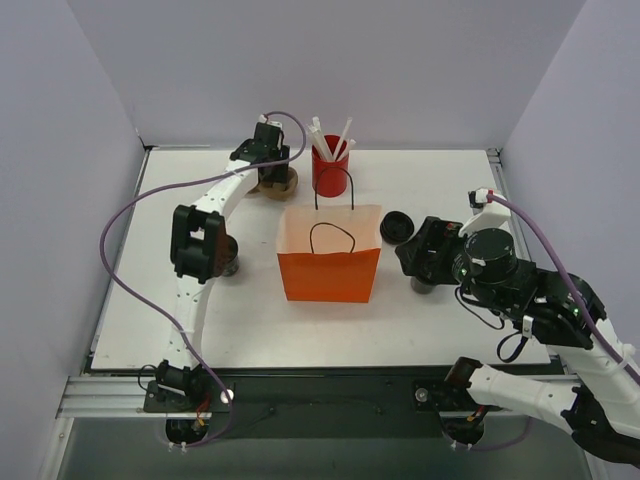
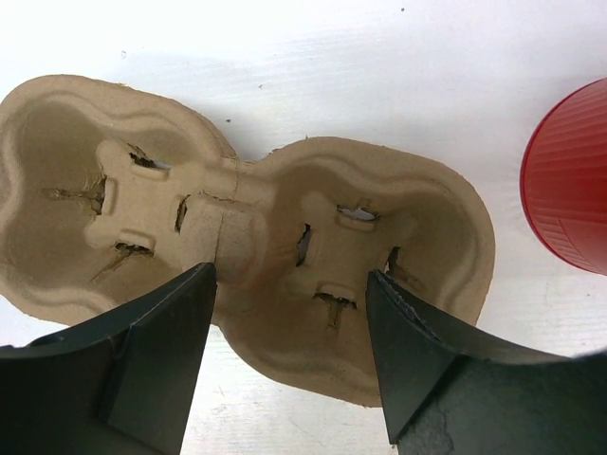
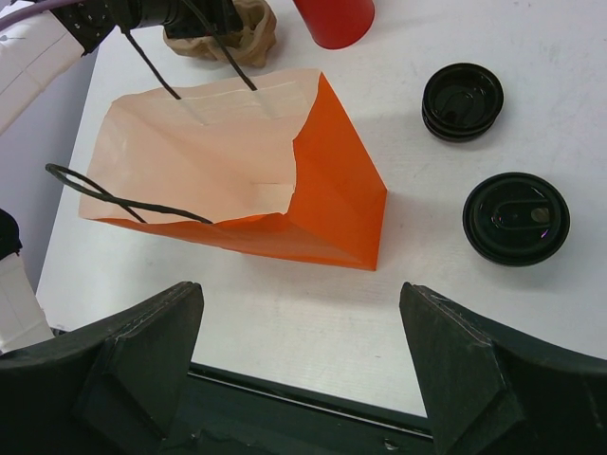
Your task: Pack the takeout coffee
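A robotics lab test cell: a white table point(image 1: 250, 330) boxed in by plain pale walls point(image 1: 60, 120) at nine, twelve and three o'clock, an aluminium rail point(image 1: 100, 395) at six.

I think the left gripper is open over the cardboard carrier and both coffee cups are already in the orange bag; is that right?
Not quite: the left gripper is open over the cardboard carrier, but both coffee cups stand on the table beside the orange bag, not in it, as the right wrist view shows.
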